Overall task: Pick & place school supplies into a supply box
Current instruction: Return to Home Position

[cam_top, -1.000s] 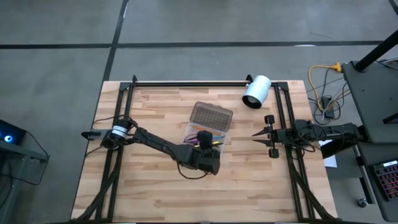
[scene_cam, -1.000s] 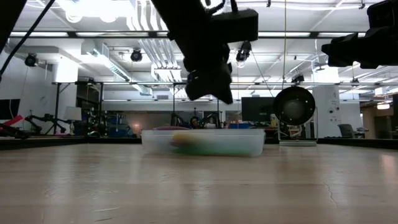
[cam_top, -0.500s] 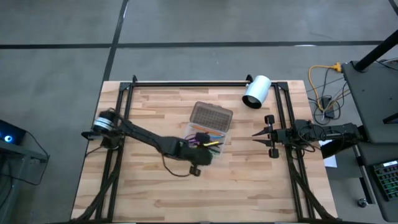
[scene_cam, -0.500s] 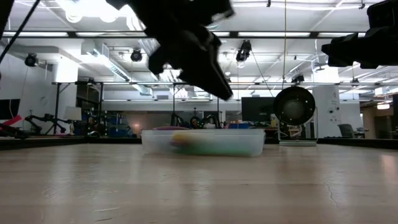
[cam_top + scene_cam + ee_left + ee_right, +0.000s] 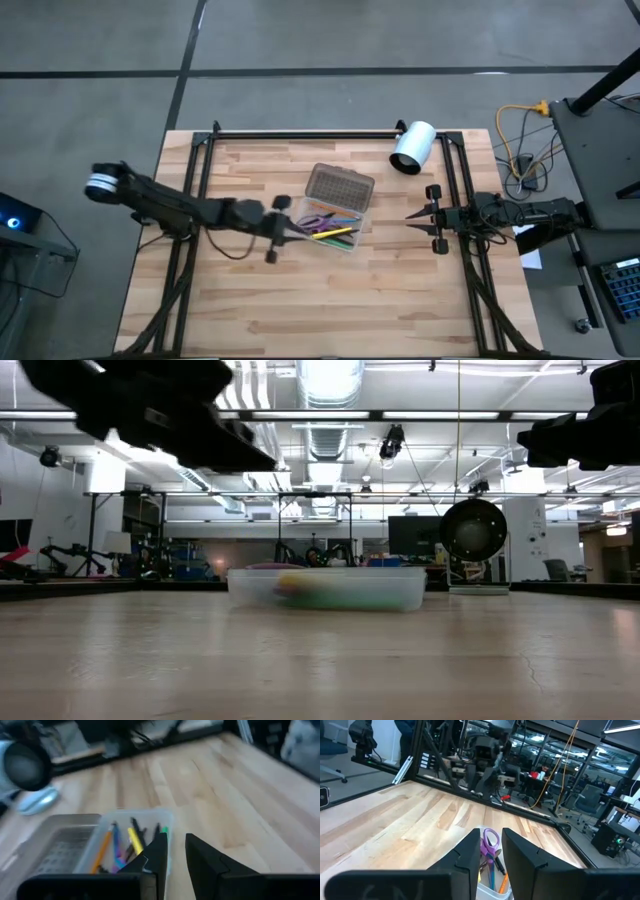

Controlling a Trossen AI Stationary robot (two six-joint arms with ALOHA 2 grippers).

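Note:
The supply box [image 5: 335,228] stands open near the table's middle, and its grey dotted lid [image 5: 338,185] lies back toward the far edge. Pens and pencils [image 5: 333,230], yellow, orange, purple and green, lie inside, also seen in the left wrist view [image 5: 132,839]. The purple scissors [image 5: 490,841] rest in the box with their handles raised. My left gripper [image 5: 286,226] hangs slightly open and empty just left of the box [image 5: 135,814]. My right gripper [image 5: 408,215] waits partly open at the table's right side, pointing at the box.
A white cylinder [image 5: 412,148] lies on its side at the far right of the table, open end toward the box. Black frame rails [image 5: 190,180] run along the left and right edges. Bare wood lies on the near side of the box [image 5: 330,300].
My left gripper has drawn back from above the box toward the table's left edge and has risen. The arm has swung out over the left rail. The pens in the box, covered by the gripper a second ago, now show in full.

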